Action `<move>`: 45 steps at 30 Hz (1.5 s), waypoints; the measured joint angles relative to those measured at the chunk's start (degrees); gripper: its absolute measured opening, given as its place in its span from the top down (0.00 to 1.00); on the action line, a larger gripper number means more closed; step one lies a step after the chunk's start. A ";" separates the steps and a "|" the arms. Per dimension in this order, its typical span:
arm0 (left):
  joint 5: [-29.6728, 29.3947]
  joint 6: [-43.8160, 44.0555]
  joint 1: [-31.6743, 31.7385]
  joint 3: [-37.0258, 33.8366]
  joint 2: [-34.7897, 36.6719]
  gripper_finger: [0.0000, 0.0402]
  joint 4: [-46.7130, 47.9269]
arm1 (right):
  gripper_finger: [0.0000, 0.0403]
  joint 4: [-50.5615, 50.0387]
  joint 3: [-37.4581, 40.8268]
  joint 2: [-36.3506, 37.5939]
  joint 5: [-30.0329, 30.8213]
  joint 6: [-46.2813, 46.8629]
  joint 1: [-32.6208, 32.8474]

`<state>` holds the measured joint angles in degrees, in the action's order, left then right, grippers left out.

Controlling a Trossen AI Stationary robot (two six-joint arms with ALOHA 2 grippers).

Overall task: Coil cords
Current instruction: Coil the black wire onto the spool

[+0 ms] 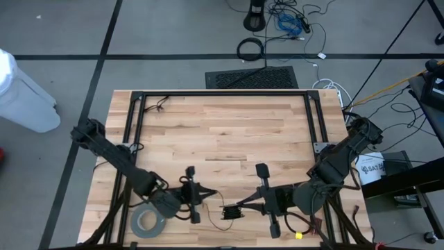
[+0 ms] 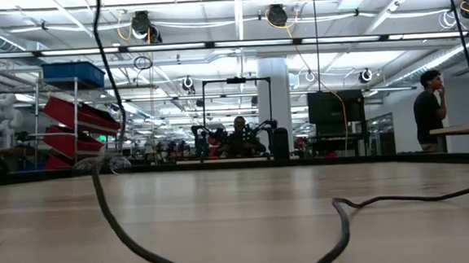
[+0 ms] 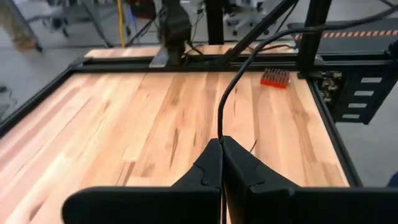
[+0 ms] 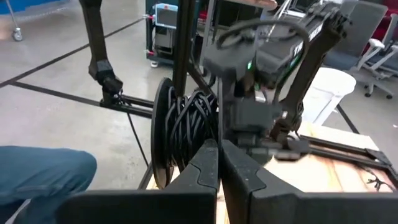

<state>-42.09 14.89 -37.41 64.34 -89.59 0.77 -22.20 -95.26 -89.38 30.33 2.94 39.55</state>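
Between the shut left gripper (image 3: 221,146) fingers, the wire (image 3: 231,93) is pinched.

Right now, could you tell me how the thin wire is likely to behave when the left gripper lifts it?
Probably floppy: the wire curves loosely up from the left gripper, which is shut on it. Likely light, being so thin. It may drag and snag, since it lies in slack bends on the table.

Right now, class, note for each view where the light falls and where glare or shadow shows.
Low view: ceiling lights glare, leaving the cord a dark silhouette. Left wrist view: even light, pale sheen on the table, left claw shut on the cord. High view: soft overhead light, faint shadows only.
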 joint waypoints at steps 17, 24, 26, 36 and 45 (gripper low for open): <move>-6.90 12.94 -4.04 0.00 7.10 1.00 16.74 | 1.00 -6.61 0.00 -1.66 2.49 5.40 0.00; -9.24 14.74 -4.04 0.00 10.01 1.00 20.09 | 1.00 -6.88 0.02 -3.41 2.32 5.65 0.00; -9.30 14.76 -4.04 0.00 10.78 1.00 20.43 | 1.00 -6.89 0.02 -3.41 2.34 6.14 0.00; -9.91 14.85 -4.65 0.00 13.18 1.00 22.05 | 1.00 -13.24 0.02 -3.41 2.73 11.28 -0.10; -12.12 14.83 -4.50 0.00 13.38 1.00 22.45 | 1.00 -14.60 0.02 -3.39 2.72 12.07 -0.09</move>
<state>-54.21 29.71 -41.91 64.34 -76.21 23.22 -36.80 -95.24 -92.77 33.04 15.00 39.46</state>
